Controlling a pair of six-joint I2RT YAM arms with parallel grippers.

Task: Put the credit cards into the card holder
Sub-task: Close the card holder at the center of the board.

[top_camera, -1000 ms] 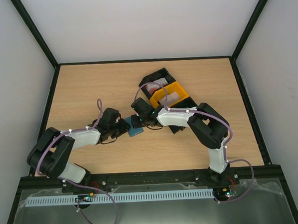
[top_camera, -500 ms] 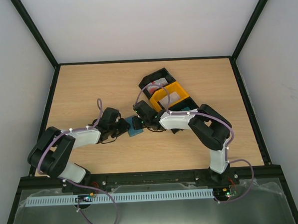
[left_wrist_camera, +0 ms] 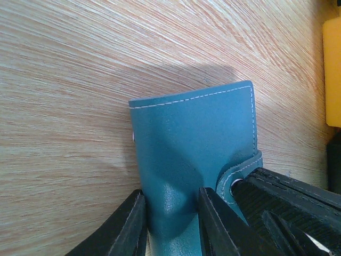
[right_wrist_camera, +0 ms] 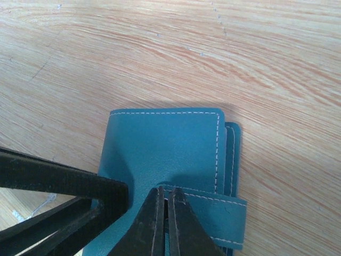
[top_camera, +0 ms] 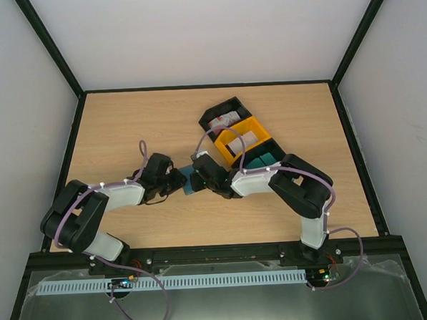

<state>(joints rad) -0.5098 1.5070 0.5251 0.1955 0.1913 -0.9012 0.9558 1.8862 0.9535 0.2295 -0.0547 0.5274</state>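
You had the left pincer (left_wrist_camera: 169, 216) gripping the closed card holder (left_wrist_camera: 197, 138) on the worktop (top_camera: 126, 136) near the yellow bin (top_camera: 230, 134). The right pincer (right_wrist_camera: 166, 205) was clenched at its clasp strap (right_wrist_camera: 216, 208). Next, probably: unfasten it before loading credit cards (top_camera: 228, 120).

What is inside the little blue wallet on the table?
Nothing inside shows. The wallet is folded shut, with its strap lying across the cover, so only the blue outside can be seen. Whatever is inside is covered by the cover.
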